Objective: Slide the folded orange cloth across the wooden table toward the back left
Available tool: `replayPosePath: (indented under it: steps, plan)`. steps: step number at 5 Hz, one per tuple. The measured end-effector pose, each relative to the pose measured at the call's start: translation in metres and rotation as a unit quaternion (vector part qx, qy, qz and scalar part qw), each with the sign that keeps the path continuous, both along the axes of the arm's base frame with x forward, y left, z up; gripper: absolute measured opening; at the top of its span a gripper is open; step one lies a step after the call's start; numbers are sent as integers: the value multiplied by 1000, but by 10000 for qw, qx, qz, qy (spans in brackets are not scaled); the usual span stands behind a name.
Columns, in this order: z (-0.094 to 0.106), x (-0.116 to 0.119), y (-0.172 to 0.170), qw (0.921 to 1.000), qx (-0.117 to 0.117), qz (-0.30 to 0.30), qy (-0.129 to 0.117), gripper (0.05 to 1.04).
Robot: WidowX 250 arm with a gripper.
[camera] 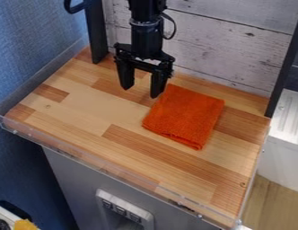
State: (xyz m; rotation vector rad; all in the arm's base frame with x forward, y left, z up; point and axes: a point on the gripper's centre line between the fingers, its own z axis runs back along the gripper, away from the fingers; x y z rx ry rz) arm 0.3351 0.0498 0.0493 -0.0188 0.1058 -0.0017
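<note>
An orange cloth (pixel 186 116) lies on the wooden desk (pixel 85 114), right of the middle and toward the far side. It is folded into a fairly flat, four-sided pad, turned at a slant to the desk's edges. Its surface looks nubby, like towelling, and stacked layers show along its near edge, where the orange darkens. One corner points toward the near side, another to the right.

Just beyond its far left corner area hangs the black gripper (pixel 140 91), pointing down, with its jaws wide apart and nothing between them. The right-hand tip is just beside the cloth's left edge in the view; whether they touch, I cannot tell. The black arm (pixel 146 31) comes down from the far side.

Pale and reddish-brown wood strips stretch from the cloth to the left edge and the near edge, giving broad room on those sides. The band between cloth and right edge is narrower. A transparent lip (pixel 109 170) runs along the near edge. At the far side stand whitewashed planks (pixel 235 49), between a black post (pixel 96 33) on the left and another black post (pixel 286 67) on the right. Below the near edge is a grey front with a switch panel (pixel 122 210).
</note>
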Motion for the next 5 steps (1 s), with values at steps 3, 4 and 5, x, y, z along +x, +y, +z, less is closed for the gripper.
replayPosePath:
  steps: [3,4,5]
  plan:
    - [-8,8,-30,9938,140,1065,-277,997]
    - [-6,16,-43,9880,178,1465,-448,999]
    - [-4,22,-53,9811,205,1833,-592,999]
